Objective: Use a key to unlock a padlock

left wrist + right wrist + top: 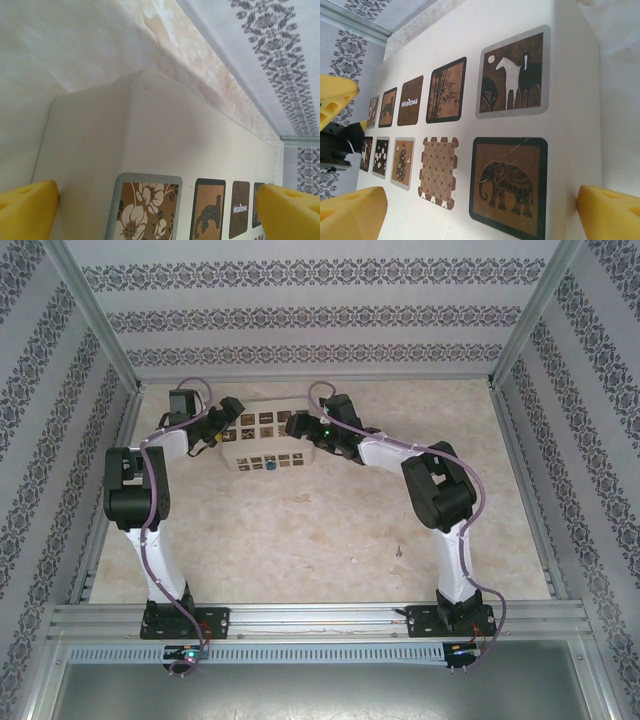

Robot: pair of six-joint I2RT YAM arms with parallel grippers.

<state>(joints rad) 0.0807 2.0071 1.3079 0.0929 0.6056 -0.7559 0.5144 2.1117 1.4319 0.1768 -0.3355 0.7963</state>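
Looks barely started: left gripper (225,426) and right gripper (297,426) both gape empty at opposite ends of the beige box (262,443), padlock (270,466) untouched at its near edge, keying and unlocking all left.

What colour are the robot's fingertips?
Bright yellow fingertips, clearest in the right wrist view.

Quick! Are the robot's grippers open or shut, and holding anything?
Left gripper: open, holding nothing, at the beige box's end.
Right gripper: open, holding nothing, at its other end.
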